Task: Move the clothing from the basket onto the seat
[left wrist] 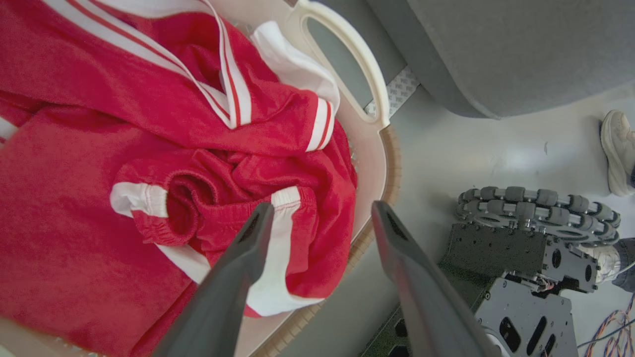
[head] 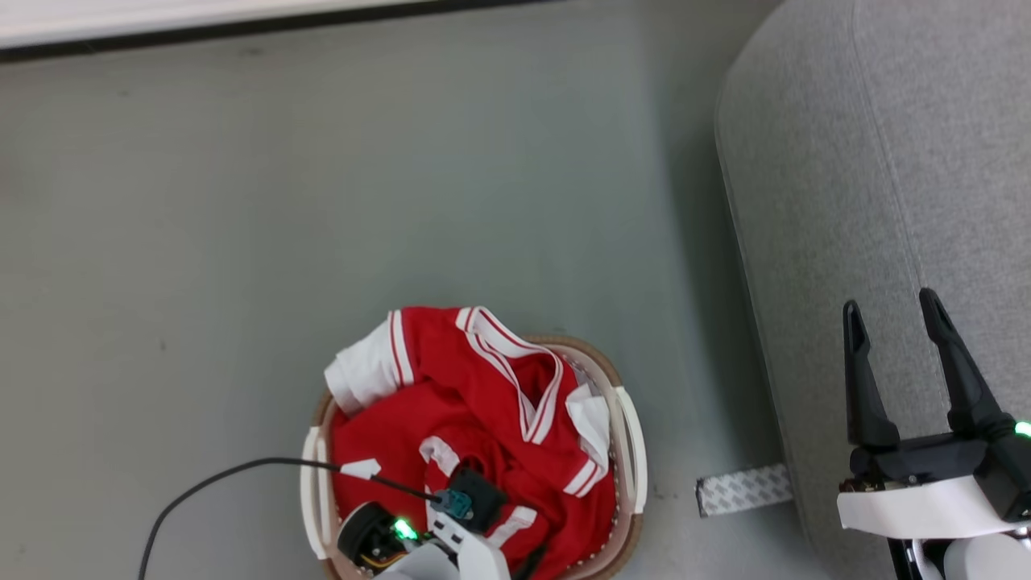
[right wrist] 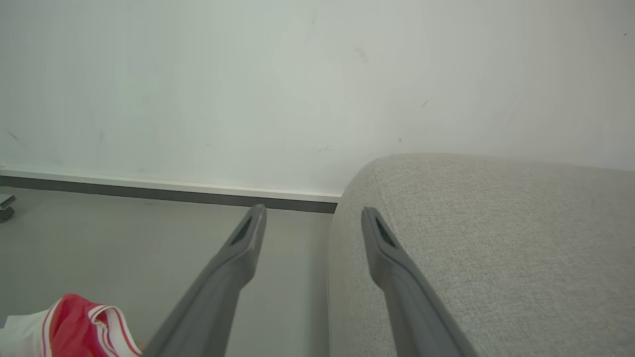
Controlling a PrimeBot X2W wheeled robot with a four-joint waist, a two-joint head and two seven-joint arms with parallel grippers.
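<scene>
Left gripper (left wrist: 322, 207): hovering spread over clothing (left wrist: 74, 198), lower centre
Right gripper (head: 891, 304): idling spread, lower right
Risk: finger overhanging basket (left wrist: 392, 163) rim, possibly catching it

- One basket (left wrist: 374, 163).
- Two white handles (head: 635, 447), one on each side of the basket.
- One heap of clothing (head: 451, 387), red with white stripes, inside the basket. At least two garments show, a V-neck top and an elastic-waisted piece; the exact number cannot be told.
- One grey seat (head: 846, 201), right of the basket.
- Two grippers: the left gripper (left wrist: 322, 208) over the basket, the right gripper (head: 888, 304) well right of the basket.
- Four dark fingers (head: 862, 387), two per gripper.
- One patterned strip (head: 741, 489), on the floor just right of the basket.
- One black cable (head: 209, 479), crossing the basket's left side.
</scene>
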